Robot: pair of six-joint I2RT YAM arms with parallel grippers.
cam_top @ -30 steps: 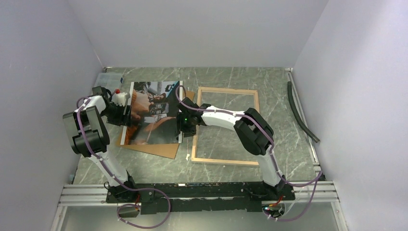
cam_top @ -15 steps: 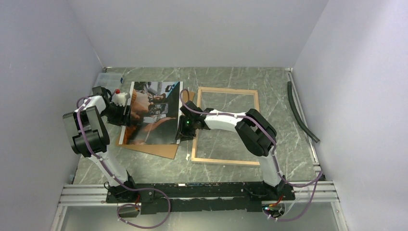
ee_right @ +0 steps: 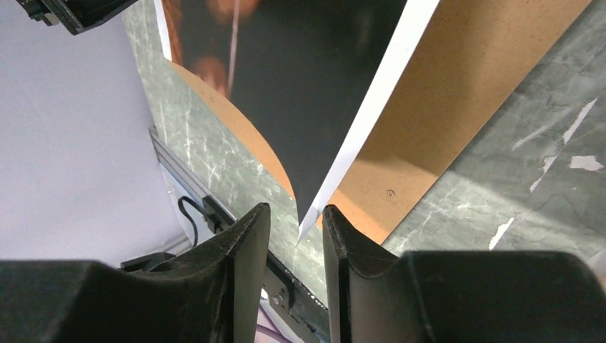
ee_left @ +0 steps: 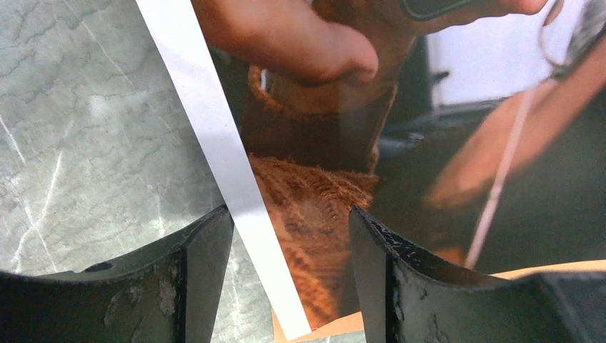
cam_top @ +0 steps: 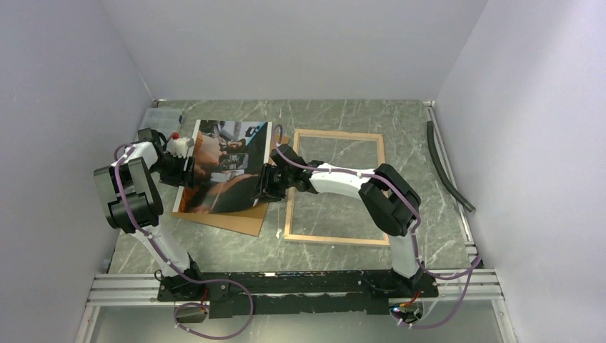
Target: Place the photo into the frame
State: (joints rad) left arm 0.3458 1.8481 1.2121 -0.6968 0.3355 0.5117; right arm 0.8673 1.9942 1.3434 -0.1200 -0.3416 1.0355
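Note:
The photo [cam_top: 225, 168] lies askew on the brown backing panel [cam_top: 239, 220], left of the light-wood frame [cam_top: 334, 133]. The frame lies flat on the table and holds nothing. My left gripper [cam_top: 187, 171] is at the photo's left edge. In the left wrist view its jaws [ee_left: 289, 214] stand wide open around the white strip and lower corner of the photo [ee_left: 400, 143]. My right gripper [cam_top: 266, 187] is at the photo's right lower corner. In the right wrist view its jaws [ee_right: 294, 209] stand a narrow gap apart with the tip of the photo [ee_right: 300, 86] between them, not pinched.
A black hose [cam_top: 446, 168] lies along the right wall. Small white scraps [cam_top: 279, 233] sit by the frame's near left corner. A red-capped white object [cam_top: 174, 136] stands behind the left gripper. Walls close in on three sides; a metal rail [cam_top: 286, 282] runs along the near edge.
The right gripper has moved left and turned, and its jaws have narrowed. The photo's lower right corner has swung left over the backing panel. The left gripper has barely moved.

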